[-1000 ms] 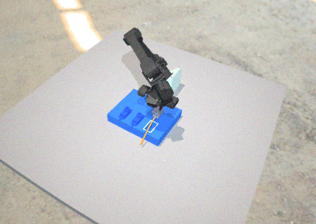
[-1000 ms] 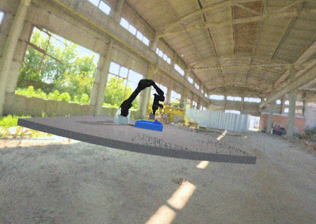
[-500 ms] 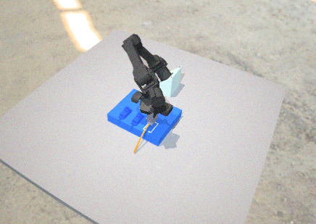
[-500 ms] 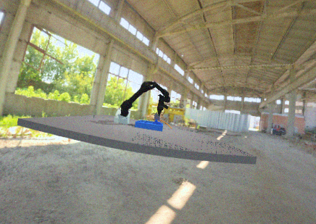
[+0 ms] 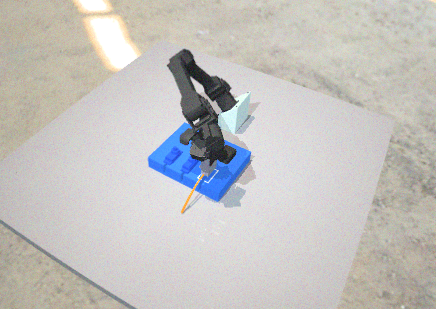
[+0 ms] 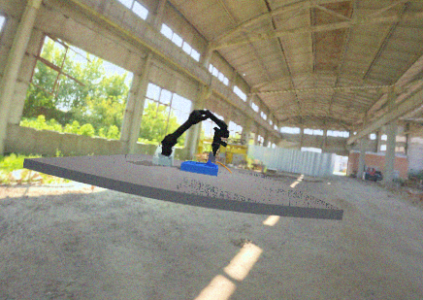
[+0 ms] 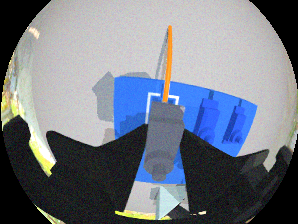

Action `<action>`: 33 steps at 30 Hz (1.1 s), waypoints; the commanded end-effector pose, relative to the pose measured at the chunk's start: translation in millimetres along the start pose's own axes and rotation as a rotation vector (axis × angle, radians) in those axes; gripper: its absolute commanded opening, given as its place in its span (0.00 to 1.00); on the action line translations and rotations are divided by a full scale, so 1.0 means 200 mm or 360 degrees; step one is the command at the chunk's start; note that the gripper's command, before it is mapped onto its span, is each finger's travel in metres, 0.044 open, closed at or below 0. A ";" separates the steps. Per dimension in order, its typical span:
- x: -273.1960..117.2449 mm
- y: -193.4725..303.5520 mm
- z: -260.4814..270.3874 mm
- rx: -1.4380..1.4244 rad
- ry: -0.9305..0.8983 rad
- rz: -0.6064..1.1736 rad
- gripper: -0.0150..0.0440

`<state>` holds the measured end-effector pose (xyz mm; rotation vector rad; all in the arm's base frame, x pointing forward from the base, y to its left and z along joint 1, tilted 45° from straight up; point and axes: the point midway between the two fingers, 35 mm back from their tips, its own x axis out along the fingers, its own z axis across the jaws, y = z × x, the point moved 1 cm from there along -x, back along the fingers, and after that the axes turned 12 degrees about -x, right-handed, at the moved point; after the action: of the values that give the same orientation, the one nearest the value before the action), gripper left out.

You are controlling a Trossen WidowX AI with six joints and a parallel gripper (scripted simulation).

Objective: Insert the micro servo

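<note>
A grey micro servo [image 5: 207, 169] [image 6: 211, 159] [image 7: 165, 140] is held between the fingers of my gripper [image 5: 209, 162] [image 7: 164, 131], its round output shaft facing up toward the wrist camera. It is over the blue deck [image 5: 220, 191] [image 6: 193, 168] [image 7: 130, 95] and covers much of the white pocket outline [image 5: 214, 176] [image 7: 148, 108]; the outline's far end shows past it. How high its ears are above the deck cannot be told. Its orange cable [image 5: 191, 196] [image 6: 224, 166] [image 7: 168, 65] runs out over the deck's outer edge. The pocket's notch is hidden.
Two blue servos [image 5: 173, 155] [image 5: 189, 164] [image 7: 208, 117] [image 7: 236, 124] sit in the deck beside the marked pocket, close to one finger. The pale arm base [image 5: 235, 118] [image 6: 164, 160] [image 7: 169, 201] stands behind the deck. The deck rests on a grey table [image 5: 280, 221] [image 6: 146, 178].
</note>
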<state>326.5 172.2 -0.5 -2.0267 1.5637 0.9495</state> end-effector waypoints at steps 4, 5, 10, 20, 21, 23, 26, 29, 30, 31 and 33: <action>0.05 -0.01 0.00 -0.0010 0.0010 -0.0009 0.25; 0.06 -0.01 0.00 -0.0010 0.0010 -0.0009 0.25; 0.06 -0.01 0.00 -0.0010 0.0010 -0.0009 0.25; 0.07 -0.01 0.00 -0.0010 0.0010 -0.0009 0.25; 0.07 -0.01 0.00 -0.0010 0.0010 -0.0009 0.25; 0.08 -0.01 0.00 -0.0010 0.0010 -0.0009 0.25; 0.10 -0.01 0.00 -0.0010 0.0010 -0.0009 0.25; 0.11 -0.01 0.00 -0.0010 0.0010 -0.0009 0.25; 0.11 -0.01 0.00 -0.0010 0.0010 -0.0009 0.25; 0.12 -0.01 0.00 -0.0010 0.0010 -0.0009 0.25; 0.13 -0.01 0.00 -0.0010 0.0011 -0.0009 0.25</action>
<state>331.5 158.0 -15.9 -2.0274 1.5616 0.9489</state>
